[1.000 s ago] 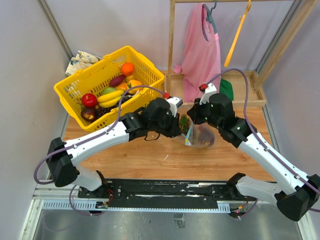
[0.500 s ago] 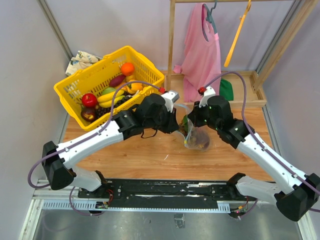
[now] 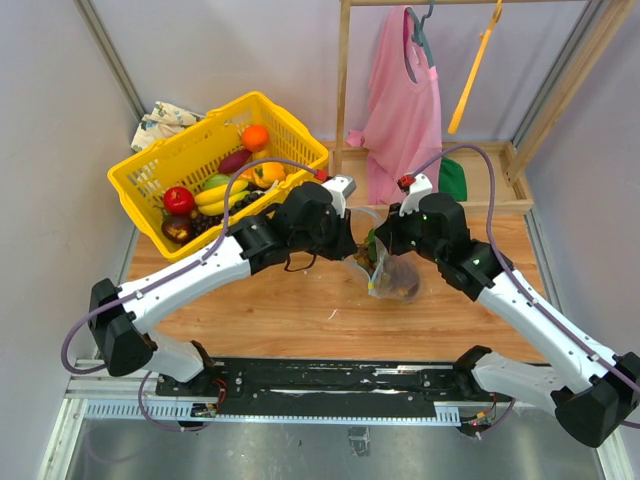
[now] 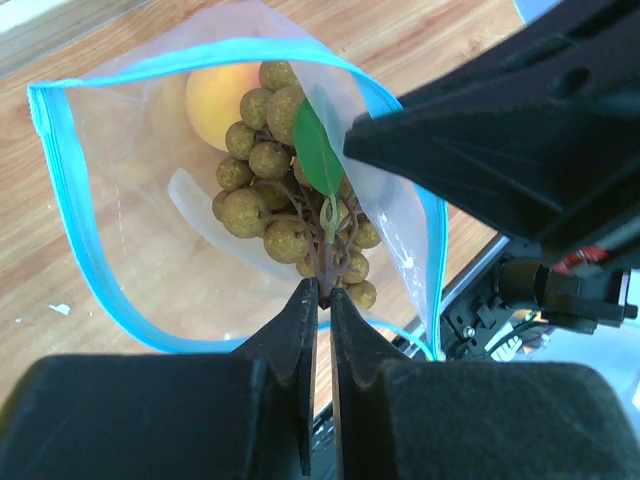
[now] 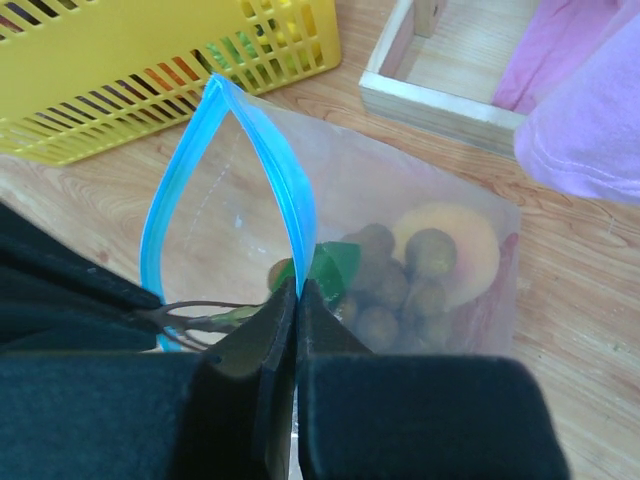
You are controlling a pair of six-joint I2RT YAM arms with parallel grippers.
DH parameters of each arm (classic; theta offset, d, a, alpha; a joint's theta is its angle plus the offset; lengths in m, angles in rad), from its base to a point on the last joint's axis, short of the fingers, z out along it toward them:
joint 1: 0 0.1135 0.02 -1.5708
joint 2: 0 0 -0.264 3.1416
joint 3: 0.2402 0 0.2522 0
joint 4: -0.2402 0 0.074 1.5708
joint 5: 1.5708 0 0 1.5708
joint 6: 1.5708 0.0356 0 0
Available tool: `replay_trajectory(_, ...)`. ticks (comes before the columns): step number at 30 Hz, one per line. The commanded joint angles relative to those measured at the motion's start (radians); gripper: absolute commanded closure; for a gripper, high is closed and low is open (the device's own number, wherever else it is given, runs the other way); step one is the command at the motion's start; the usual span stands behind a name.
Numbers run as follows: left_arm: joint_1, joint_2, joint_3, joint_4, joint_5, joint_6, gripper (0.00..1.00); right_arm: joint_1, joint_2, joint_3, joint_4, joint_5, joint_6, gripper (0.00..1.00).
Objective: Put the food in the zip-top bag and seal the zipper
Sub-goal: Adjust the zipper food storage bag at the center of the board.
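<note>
Pinches the thin brown stem of the grape cluster point(image 4: 280, 190) with the left end effector point(image 4: 320, 290), fingers almost together, only the stem's width between the tips. Dangles the cluster, green leaf point(image 4: 318, 155) uppermost, inside the open mouth of the zip-top bag point(image 4: 130, 180), touching the orange-yellow round fruit point(image 4: 215, 95) already down in there. Clamps the right end effector point(image 5: 297, 290) fully shut on the light blue zipper point(image 5: 280, 170), gripping one lip of the bag at its top edge and pulling that lip away from the other, so leaving the strip spread in a wide loop in the left wrist view and a narrow teardrop in the right wrist view. Puts both end effectors tip to tip over the bag in the top view, left point(image 3: 352, 250) and right point(image 3: 378, 243) just beside each other. Places the bag point(image 3: 395, 275) mid worktop point(image 3: 300, 310), upright under the two arms, near the yellow basket point(image 3: 150, 165) of remaining toy fruit and in front of the low wooden tray point(image 5: 440, 105). Can't tell whether the bag's bottom rests on the wood or hangs just above it. Red shape at the bag's far side wall, too blurred to name.
</note>
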Motion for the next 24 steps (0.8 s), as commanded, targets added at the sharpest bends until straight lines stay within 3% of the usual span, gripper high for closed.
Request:
replay_trajectory(1,-0.007,0.05,0.062,0.014,-0.054,-0.03,0.99,-0.019,-0.027,0.0,0.047,-0.05,-0.011,0.99)
replay_trajectory(5,-0.042,0.079,0.114,-0.021,-0.191,-0.014,1.0,-0.019,-0.022,0.01,0.064,-0.085,-0.005,0.99)
replay_trajectory(13,-0.129,-0.003,0.077,0.042,-0.514,0.053,1.0,-0.019,-0.022,0.016,0.064,-0.074,0.013,0.99)
replay_trajectory(21,-0.183,0.032,-0.083,0.241,-0.535,0.057,1.0,-0.019,-0.017,0.026,0.069,-0.076,0.021,0.99)
replay_trajectory(24,-0.201,0.054,-0.112,0.289,-0.473,0.039,0.95,-0.019,-0.018,0.024,0.069,-0.068,0.022,0.99)
